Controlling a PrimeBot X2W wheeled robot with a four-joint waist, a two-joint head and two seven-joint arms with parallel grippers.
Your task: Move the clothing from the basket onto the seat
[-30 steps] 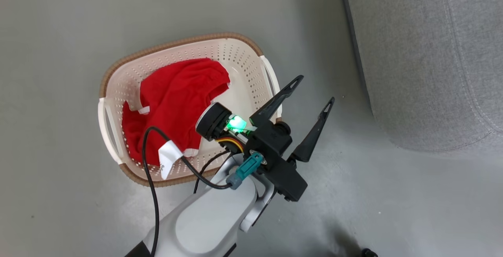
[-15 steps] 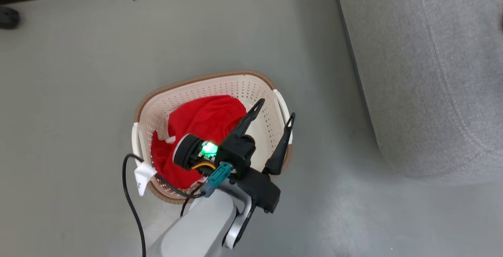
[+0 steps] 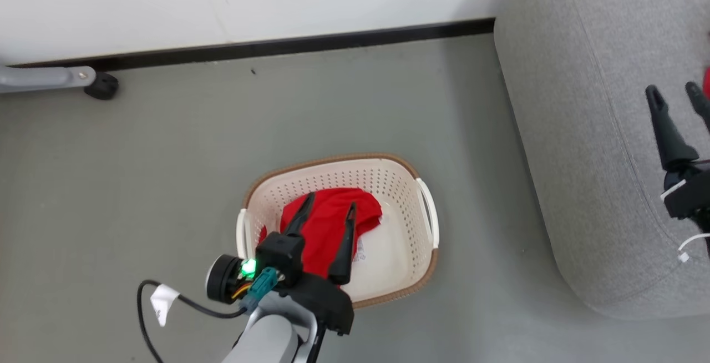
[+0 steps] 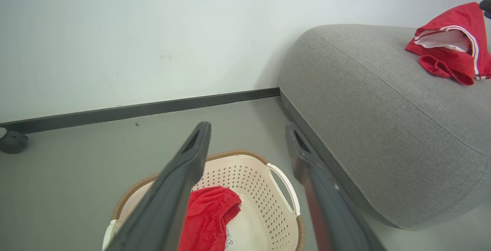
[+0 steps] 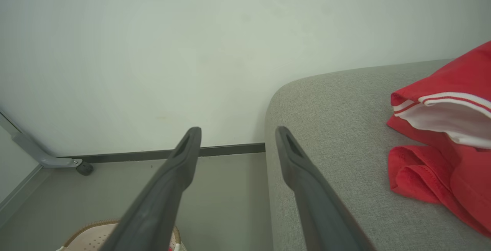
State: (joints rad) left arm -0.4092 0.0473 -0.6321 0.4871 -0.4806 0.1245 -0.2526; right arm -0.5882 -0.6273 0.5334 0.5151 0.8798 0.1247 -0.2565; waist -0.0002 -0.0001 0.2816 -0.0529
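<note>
- The red garment [image 3: 324, 224] lies bunched in the near-left half of the basket [image 3: 338, 157], which stands on the floor [image 3: 166, 157] just left of the seat [image 3: 582, 130].
- The garment is directly under the left pincer [image 3: 330, 201]. In the head view the two dark fingers show over the heap, with red cloth beyond them on each side.
- The heap's long axis runs from the basket's near-left corner towards its middle. That is roughly along the line of the fingers, so the jaws would close across its narrow width.
- The left pincer is open and empty, with a wide gap between the fingers.
- In the left wrist view the fabric sits low between the finger roots, while the tips point past the basket's far rim towards the wall [image 4: 153, 32]. The pincer therefore seems to hang above the cloth, angled forward rather than straight down. Whether it touches the fabric cannot be told.
- The next move probably takes the left pincer up and away from the heap, still open.
- The left arm is clearly the nearer one. It reaches up from the near edge, with the forearm over the basket's near rim.
- The right pincer [image 3: 673, 90] is also open and empty, over the seat and well apart from the basket.
- A striped garment [image 5: 441, 120] already rests on the seat, just right of the right pincer.
</note>
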